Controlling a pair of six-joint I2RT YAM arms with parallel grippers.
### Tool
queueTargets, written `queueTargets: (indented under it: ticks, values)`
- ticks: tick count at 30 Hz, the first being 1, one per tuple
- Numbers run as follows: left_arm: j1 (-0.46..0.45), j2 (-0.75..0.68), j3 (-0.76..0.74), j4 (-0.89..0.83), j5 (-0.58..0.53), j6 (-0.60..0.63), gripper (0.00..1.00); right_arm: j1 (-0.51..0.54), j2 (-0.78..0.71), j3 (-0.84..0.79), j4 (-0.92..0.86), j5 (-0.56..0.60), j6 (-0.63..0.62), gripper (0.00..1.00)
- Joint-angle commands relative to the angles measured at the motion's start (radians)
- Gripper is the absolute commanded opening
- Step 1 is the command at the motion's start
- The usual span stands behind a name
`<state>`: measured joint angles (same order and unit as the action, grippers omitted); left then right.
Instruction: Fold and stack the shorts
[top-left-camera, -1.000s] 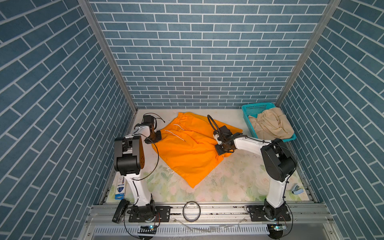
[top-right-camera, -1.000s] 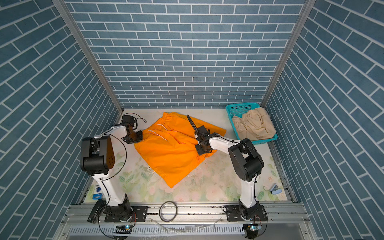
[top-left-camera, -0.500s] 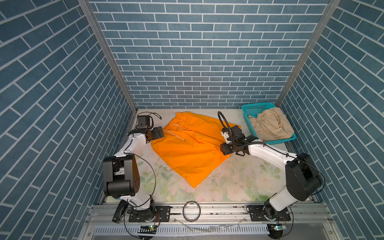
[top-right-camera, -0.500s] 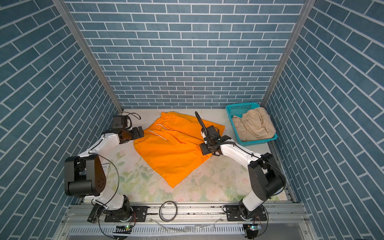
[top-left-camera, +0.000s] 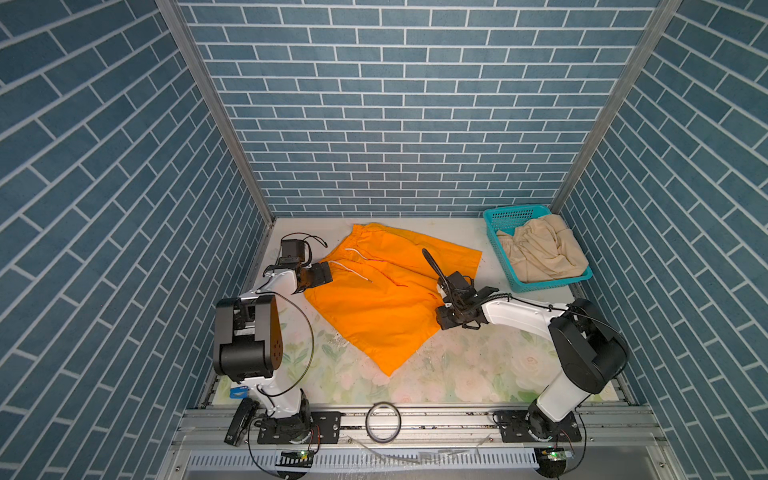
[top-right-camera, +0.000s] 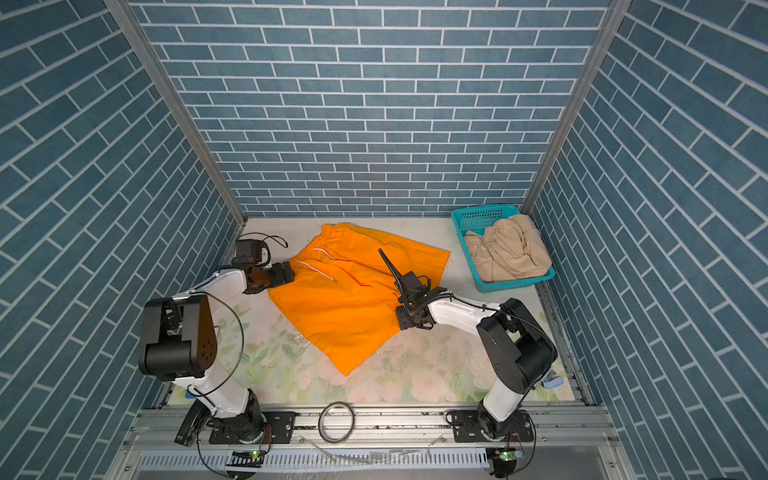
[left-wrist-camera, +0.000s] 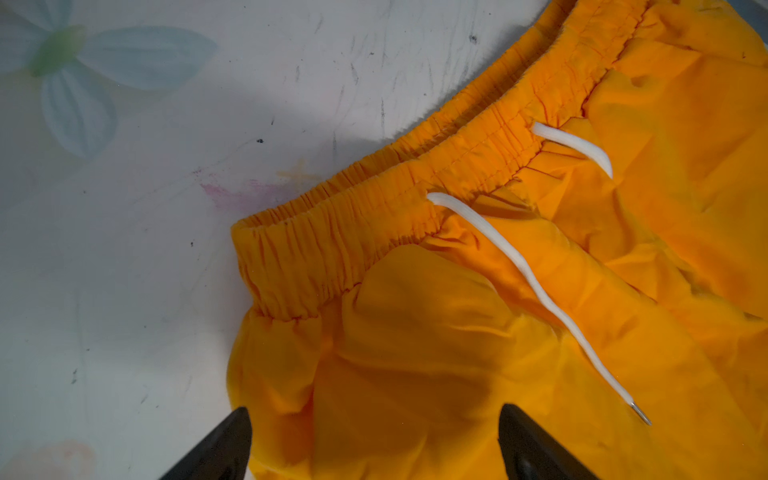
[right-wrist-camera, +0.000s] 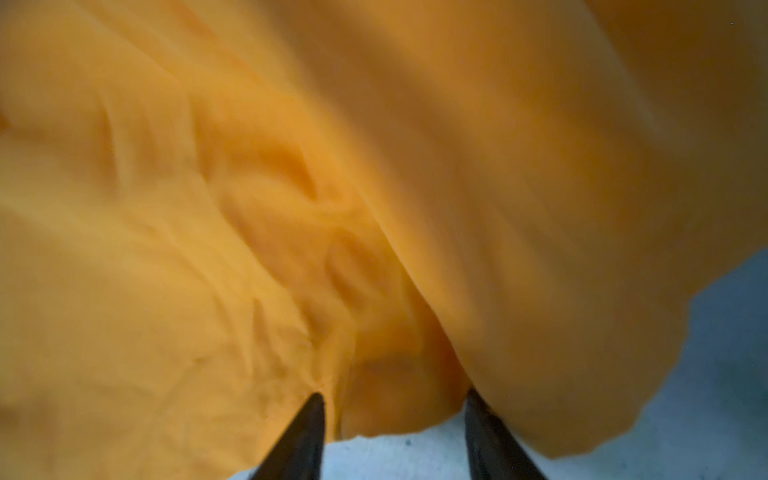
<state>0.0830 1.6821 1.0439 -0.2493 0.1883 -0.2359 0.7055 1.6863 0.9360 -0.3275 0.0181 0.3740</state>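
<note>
Floral tabletop (top-left-camera: 457, 374), orange shorts (top-left-camera: 386, 299) spread, left jaws released, right jaws blurred, grip unclear

Both top views give you bright, even overhead light. The brick walls (top-left-camera: 83, 166) stretch wide-angle toward the frame edges, and shadows under the arms are soft.

Left wrist view: sharp and well exposed. A broad grey shadow lies on the desk (left-wrist-camera: 291, 108) ahead of the left tool (left-wrist-camera: 374, 415), whose fingertips (left-wrist-camera: 232, 440) read black and soft.

Right wrist view: dim and smeared. The orange shorts (right-wrist-camera: 249, 208) ahead of the right tool (right-wrist-camera: 395, 395) show no crisp fold and shade to brown toward the right. The desk strip looks blue-tinted.
</note>
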Motion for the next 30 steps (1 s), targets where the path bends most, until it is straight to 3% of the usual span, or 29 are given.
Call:
queueTargets:
  ticks: [1,5,6,16,17,20,22,27,30]
  values:
    - [0.003,-0.067,-0.035,-0.003,0.008,-0.006,0.94,-0.024,0.035,0.018,0.022,0.004,0.026,0.35]
    - [0.004,-0.123,-0.103,0.005,0.004,-0.017,0.94,-0.072,0.043,0.011,0.043,-0.025,-0.001,0.03]
    - [0.004,-0.135,-0.118,0.002,0.002,-0.021,0.94,-0.082,0.045,0.016,0.035,-0.023,-0.011,0.0]
    - [0.012,-0.316,-0.245,-0.021,-0.052,-0.05,0.95,-0.271,0.112,0.178,-0.124,0.024,-0.197,0.0]
    - [0.011,-0.332,-0.259,-0.013,-0.043,-0.063,0.96,-0.285,0.114,0.198,-0.125,0.024,-0.203,0.01]
    - [0.011,-0.355,-0.282,0.014,-0.018,-0.089,0.98,-0.297,0.104,0.251,-0.151,0.0,-0.213,0.29]
    - [0.012,-0.345,-0.274,0.026,0.003,-0.091,1.0,-0.296,0.065,0.246,-0.154,-0.045,-0.2,0.39]
    - [0.011,-0.267,-0.239,0.084,0.053,-0.1,1.0,-0.277,-0.121,0.115,-0.159,-0.174,-0.216,0.5]
    - [0.012,-0.206,-0.217,0.129,0.068,-0.102,1.0,-0.157,-0.263,-0.007,-0.151,-0.166,-0.272,0.55]
